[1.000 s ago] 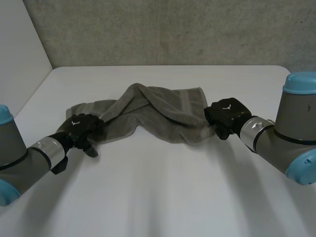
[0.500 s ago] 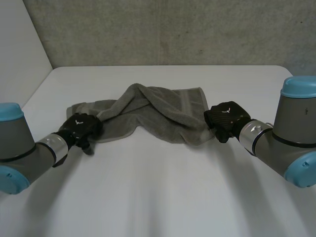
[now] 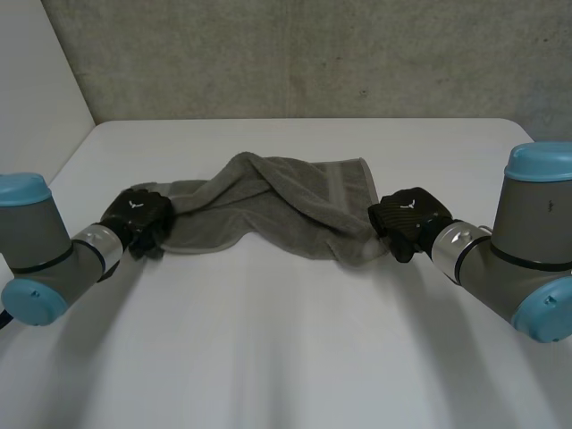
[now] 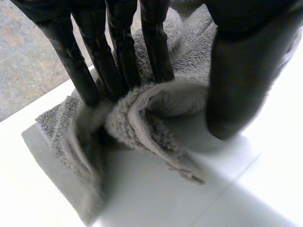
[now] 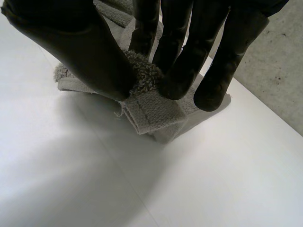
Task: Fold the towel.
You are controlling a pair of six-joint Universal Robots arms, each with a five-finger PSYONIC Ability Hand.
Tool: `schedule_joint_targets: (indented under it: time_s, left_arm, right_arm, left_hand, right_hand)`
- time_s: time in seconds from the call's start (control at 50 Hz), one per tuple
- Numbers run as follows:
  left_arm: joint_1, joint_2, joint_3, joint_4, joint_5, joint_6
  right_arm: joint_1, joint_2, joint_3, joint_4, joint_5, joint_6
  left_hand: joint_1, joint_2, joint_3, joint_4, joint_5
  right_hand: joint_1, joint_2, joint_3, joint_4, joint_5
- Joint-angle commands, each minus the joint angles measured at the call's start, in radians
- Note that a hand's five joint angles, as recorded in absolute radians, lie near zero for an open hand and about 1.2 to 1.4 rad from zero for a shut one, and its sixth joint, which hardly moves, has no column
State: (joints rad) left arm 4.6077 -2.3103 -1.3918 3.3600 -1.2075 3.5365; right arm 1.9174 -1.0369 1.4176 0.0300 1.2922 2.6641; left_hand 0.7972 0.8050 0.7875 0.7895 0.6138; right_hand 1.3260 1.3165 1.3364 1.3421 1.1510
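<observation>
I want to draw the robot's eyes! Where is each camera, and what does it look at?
Head view: between and behind the arms, looking down at the white table and grey towel; left arm, right arm, left hand, right hand show.
Left wrist view: on the left wrist, looking along the palm at one towel end; its fingers and thumb show.
Right wrist view: on the right wrist, looking at the other towel end; its fingers and thumb show.
Shared: every view shows the towel on the table.

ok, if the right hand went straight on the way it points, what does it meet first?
The towel. The right hand pinches its corner and points along it, so it would likely push into the bunched ridge in the middle; depth is hard to judge.
</observation>
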Motion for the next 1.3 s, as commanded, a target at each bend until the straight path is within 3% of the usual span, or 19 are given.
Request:
schedule_joint_targets:
  time_s: [0.02, 0.14, 0.38, 0.52, 0.64, 0.78, 0.84, 1.0, 1.04, 1.1, 1.2, 1.3]
  left_arm:
    - [0.000, 0.009, 0.013, -0.007, -0.001, -0.001]
    - [0.000, 0.092, 0.011, -0.024, -0.047, -0.001]
    - [-0.003, 0.282, -0.013, -0.036, -0.080, -0.013]
    - [-0.006, 0.458, -0.004, -0.103, -0.070, -0.140]
    - [0.003, 0.601, 0.017, -0.116, -0.058, -0.283]
    - [0.013, 0.621, 0.056, -0.113, -0.027, -0.341]
    - [0.014, 0.567, 0.079, -0.114, -0.011, -0.341]
    - [-0.001, 0.309, 0.258, -0.120, -0.012, -0.335]
    - [-0.003, 0.267, 0.307, -0.119, -0.015, -0.335]
    - [-0.006, 0.198, 0.426, -0.113, -0.026, -0.338]
    - [-0.018, 0.120, 0.663, -0.114, -0.070, -0.347]
    - [-0.061, 0.103, 0.841, -0.099, -0.129, -0.380]
  right_arm:
    - [-0.003, -0.003, -0.003, -0.005, 0.006, 0.002]
    - [-0.018, -0.025, -0.017, -0.002, 0.006, 0.013]
    - [-0.090, -0.169, -0.077, 0.021, 0.010, 0.042]
    - [-0.164, -0.325, -0.149, 0.153, -0.019, 0.115]
    - [-0.219, -0.457, -0.252, 0.260, -0.103, 0.154]
    - [-0.232, -0.492, -0.351, 0.281, -0.134, 0.166]
    - [-0.230, -0.459, -0.394, 0.286, -0.131, 0.166]
    - [-0.164, -0.199, -0.597, 0.294, -0.079, 0.148]
    - [-0.127, -0.080, -0.714, 0.291, -0.013, 0.123]
    - [-0.115, -0.020, -0.787, 0.286, 0.021, 0.100]
    - [-0.065, 0.196, -1.151, 0.262, 0.151, 0.042]
    - [-0.038, 0.253, -1.324, 0.200, 0.193, 0.063]
  left_hand:
    - [0.318, 0.310, 0.327, 0.325, 0.326]
    - [0.599, 0.591, 0.608, 0.606, 0.607]
    - [0.599, 0.591, 0.609, 0.607, 0.608]
    - [0.599, 0.591, 0.609, 0.607, 0.608]
    - [0.599, 0.591, 0.609, 0.607, 0.608]
    - [0.599, 0.591, 0.609, 0.607, 0.608]
    - [0.599, 0.591, 0.609, 0.607, 0.608]
    - [0.599, 0.591, 0.609, 0.607, 0.608]
    - [0.599, 0.591, 0.609, 0.607, 0.608]
    - [0.599, 0.591, 0.609, 0.607, 0.608]
    - [0.599, 0.591, 0.609, 0.607, 0.608]
    - [0.599, 0.591, 0.609, 0.607, 0.608]
  right_hand:
    - [0.070, 0.080, 0.060, 0.054, 0.071]
    - [0.070, 0.080, 0.060, 0.054, 0.071]
    - [0.070, 0.080, 0.060, 0.054, 0.071]
    - [0.070, 0.080, 0.060, 0.054, 0.071]
    - [0.070, 0.080, 0.060, 0.054, 0.071]
    - [0.070, 0.080, 0.060, 0.054, 0.071]
    - [0.070, 0.080, 0.060, 0.054, 0.071]
    - [0.070, 0.080, 0.060, 0.054, 0.071]
    - [0.070, 0.080, 0.060, 0.054, 0.071]
    - [0.070, 0.080, 0.060, 0.054, 0.071]
    - [0.070, 0.080, 0.060, 0.054, 0.071]
    - [0.070, 0.080, 0.060, 0.054, 0.071]
